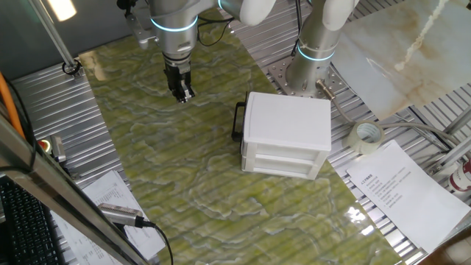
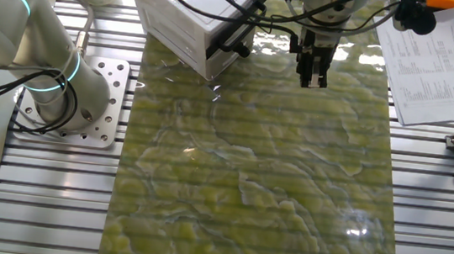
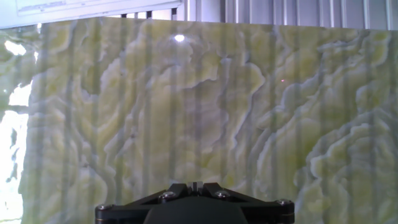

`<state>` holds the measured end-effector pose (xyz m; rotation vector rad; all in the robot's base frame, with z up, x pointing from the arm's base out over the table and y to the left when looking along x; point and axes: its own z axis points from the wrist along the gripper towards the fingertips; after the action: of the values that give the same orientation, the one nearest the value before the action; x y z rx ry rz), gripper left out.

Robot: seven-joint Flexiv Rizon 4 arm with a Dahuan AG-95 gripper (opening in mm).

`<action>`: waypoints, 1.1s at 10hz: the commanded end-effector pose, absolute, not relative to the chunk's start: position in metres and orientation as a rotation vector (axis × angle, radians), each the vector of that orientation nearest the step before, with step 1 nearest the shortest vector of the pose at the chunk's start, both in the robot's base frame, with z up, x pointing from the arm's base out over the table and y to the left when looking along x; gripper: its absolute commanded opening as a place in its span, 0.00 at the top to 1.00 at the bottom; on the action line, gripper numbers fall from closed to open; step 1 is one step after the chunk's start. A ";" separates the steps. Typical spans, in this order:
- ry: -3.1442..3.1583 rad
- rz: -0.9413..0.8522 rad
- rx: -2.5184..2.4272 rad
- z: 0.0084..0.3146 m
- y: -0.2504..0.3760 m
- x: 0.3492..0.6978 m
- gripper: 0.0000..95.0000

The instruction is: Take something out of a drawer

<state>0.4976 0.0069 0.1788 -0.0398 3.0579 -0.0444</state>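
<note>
Claw [image 1: 182, 93]: fingers together, empty, upper middle; handle [image 1: 238, 121]: centre; approach level, part fingers, straddle bar, pull drawer [image 1: 283, 152] straight.

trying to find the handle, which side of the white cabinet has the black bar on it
The side of the white cabinet facing the gripper: it alone carries the black bar handle.

No text can be read anywhere. The printed sheet [image 1: 401, 184] beside the white cabinet [image 1: 287, 132] carries lines of dark print, too small to make out. A second printed sheet [image 1: 110, 193] near the keyboard [image 1: 26, 224] is just as illegible. The cabinet and the tape roll [image 1: 366, 137] show no labels.
</note>
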 end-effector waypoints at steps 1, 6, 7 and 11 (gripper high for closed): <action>3.060 -0.046 -0.039 0.179 0.007 0.498 1.00; 3.067 -0.056 -0.024 0.180 0.008 0.499 1.00; 3.066 -0.055 -0.031 0.180 0.008 0.499 1.00; 3.067 -0.061 -0.034 0.180 0.008 0.499 1.00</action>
<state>0.4992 0.0077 0.1801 -0.0322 3.0661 -0.0605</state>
